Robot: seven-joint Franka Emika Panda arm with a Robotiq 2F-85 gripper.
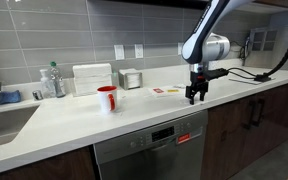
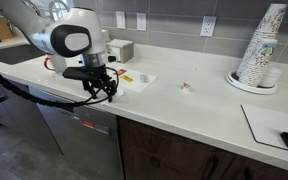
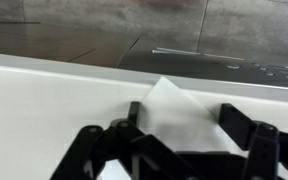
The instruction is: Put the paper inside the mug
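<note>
Gripper (image 1: 195, 97) low over counter (image 1: 74, 125), close to its front edge. Wrist view: jaws part-closed, not yet gripping the paper (image 3: 179, 118), which fills the gap between both fingers (image 3: 134, 112), one corner pointing to 12 o'clock. Red-and-white card pieces (image 1: 164, 90) just beyond, at 10 o'clock of gripper. Mug (image 1: 106, 98) upright, well apart at 9 o'clock, nearer the back wall
</note>
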